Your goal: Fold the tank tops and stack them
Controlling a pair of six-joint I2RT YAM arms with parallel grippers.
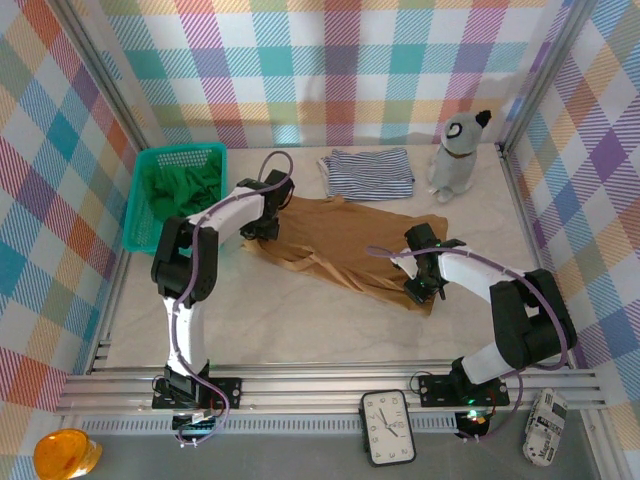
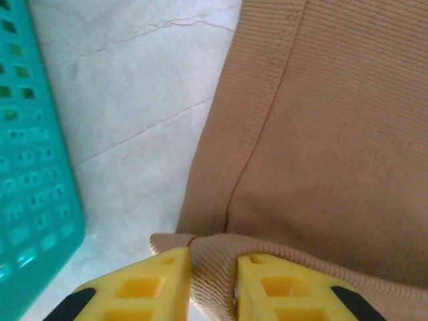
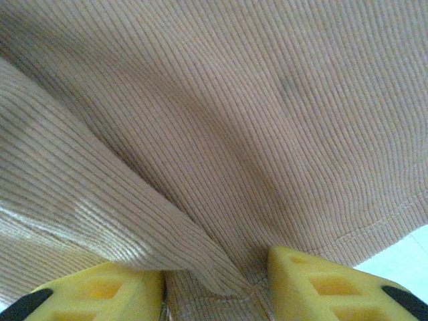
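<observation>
Left arm: elbow up, forearm reaching forward, wrist tipped down. left gripper: jaws nearly together, pinching a hem fold of the tan tank top. Right arm: angled in toward centre, forearm low, wrist pointing down. right gripper: jaws set wider, open around a bunched ridge of the same top between the yellow fingers

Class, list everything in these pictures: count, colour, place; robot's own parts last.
tan tank top: one, tan-brown, spread mid-table
striped tank top: one, navy-and-white, folded at far edge
green tank top: one, bright green, in the basket
basket: one, teal, far left
dog figure: one, grey-white, far right
clock: one, white, near rail
orange object: one, orange, near-left corner
left gripper: one, yellow fingers, pinching tan tank top's hem
right gripper: one, yellow fingers, open over tan tank top
</observation>
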